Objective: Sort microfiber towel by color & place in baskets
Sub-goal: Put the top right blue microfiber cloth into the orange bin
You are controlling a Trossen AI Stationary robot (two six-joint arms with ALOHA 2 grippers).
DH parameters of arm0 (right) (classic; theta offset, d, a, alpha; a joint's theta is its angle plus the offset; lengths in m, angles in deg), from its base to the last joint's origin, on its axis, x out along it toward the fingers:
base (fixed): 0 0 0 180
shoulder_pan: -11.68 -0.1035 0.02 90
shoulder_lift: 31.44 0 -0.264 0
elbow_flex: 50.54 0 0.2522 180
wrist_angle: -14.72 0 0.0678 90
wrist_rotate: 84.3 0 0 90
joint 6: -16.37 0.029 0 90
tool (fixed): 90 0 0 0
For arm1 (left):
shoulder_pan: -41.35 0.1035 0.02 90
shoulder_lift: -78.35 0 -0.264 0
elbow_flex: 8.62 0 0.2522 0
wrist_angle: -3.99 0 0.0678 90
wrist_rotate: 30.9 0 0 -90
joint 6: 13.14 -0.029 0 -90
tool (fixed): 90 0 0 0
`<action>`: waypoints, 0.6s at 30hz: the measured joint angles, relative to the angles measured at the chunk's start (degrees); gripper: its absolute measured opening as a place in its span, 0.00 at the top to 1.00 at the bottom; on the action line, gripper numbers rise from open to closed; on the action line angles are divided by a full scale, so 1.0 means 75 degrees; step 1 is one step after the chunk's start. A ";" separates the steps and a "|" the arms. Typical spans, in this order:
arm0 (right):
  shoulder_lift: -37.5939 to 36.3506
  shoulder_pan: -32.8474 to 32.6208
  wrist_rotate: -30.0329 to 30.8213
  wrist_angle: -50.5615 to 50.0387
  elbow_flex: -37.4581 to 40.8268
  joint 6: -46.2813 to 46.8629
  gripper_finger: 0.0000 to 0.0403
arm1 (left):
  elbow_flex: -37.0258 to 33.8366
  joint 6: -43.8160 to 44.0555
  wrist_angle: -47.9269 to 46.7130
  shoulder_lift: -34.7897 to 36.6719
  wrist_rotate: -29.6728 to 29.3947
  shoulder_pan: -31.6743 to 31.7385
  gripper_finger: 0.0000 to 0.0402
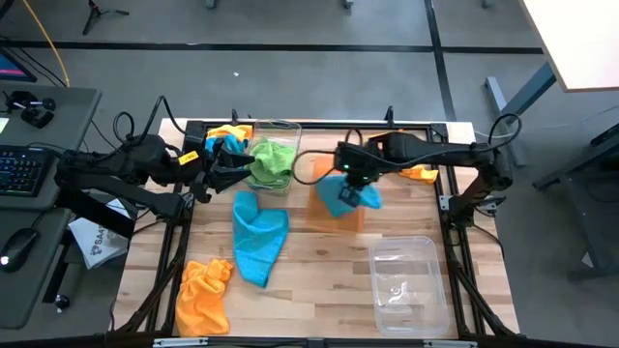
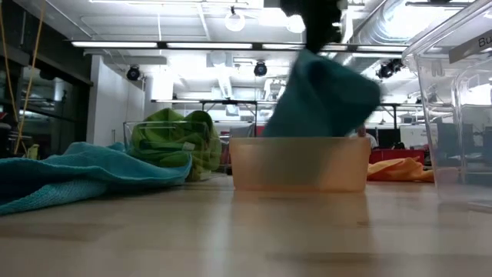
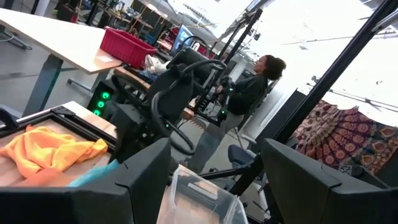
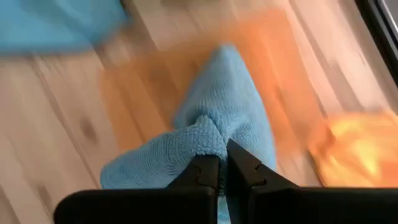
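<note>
Right gripper [image 4: 217, 163] pinching a sky-blue fuzzy microfiber towel [image 4: 217, 118], which hangs lengthwise below its jaws, directly over the translucent orange plastic basket [image 1: 319, 215]; left gripper [image 1: 215, 159], fingers spread, waits farther off.

Well out beyond my left gripper [image 1: 215, 170], off the table's edge, I see a keyboard [image 1: 21, 170] and a mouse [image 1: 19, 247] on a grey desk [image 1: 68, 106]. Far past my right gripper [image 1: 350, 186], a white tabletop [image 1: 580, 39] fills the corner. Ahead of the left gripper, across the room, a person [image 3: 249, 93] stands between a red bin [image 3: 127, 45] and a patterned hanging cloth [image 3: 339, 134]. The wooden table [image 1: 319, 280] lies under both grippers.
</note>
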 joint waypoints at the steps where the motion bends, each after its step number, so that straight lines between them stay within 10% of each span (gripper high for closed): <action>1: 0.0090 0.0000 -0.0003 0.0352 0.0000 -0.0028 1.00 | 0.0000 0.0005 0.0003 0.0000 0.0000 0.0000 0.40; 11: 0.0881 0.0174 0.0283 0.1494 0.0381 -0.1031 1.00 | 0.0000 0.0358 -0.0050 0.0000 0.0204 0.0000 0.40; 18: 0.0350 0.0325 0.0165 0.2524 0.2481 -0.0623 1.00 | 0.0000 0.0393 -0.0050 0.0000 0.0347 0.0000 0.40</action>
